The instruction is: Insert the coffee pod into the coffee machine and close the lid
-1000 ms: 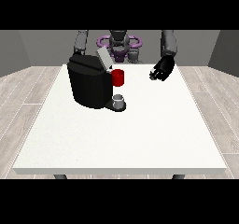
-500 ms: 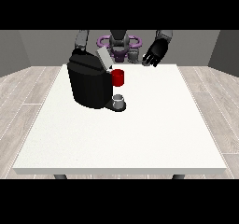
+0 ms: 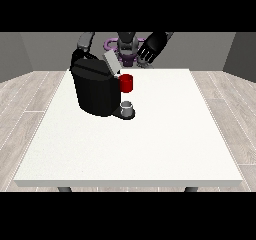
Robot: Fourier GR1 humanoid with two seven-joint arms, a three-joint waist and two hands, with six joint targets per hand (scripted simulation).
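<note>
White table (image 3: 150,149) lies bare in front; a grey cup sits at the black coffee machine (image 3: 96,89) base, below a red thing at the machine (image 3: 126,83). Farther back, the hand at the view's right (image 3: 152,46) hangs raised, holding the coffee pod. It should probably carry the pod to the red holder below the tilted lid (image 3: 111,63).

Grey robot torso (image 3: 128,46), purple ring, grey arms, black hand (image 3: 152,47)

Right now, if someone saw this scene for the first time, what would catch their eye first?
The black coffee machine dominates, standing on the left half of the white table with its lid tilted up. A red thing at the machine stands out on its right side, above a small grey thing on the base. Behind, the hand at the view's right hangs raised over the table's far edge, holding the coffee pod.
</note>
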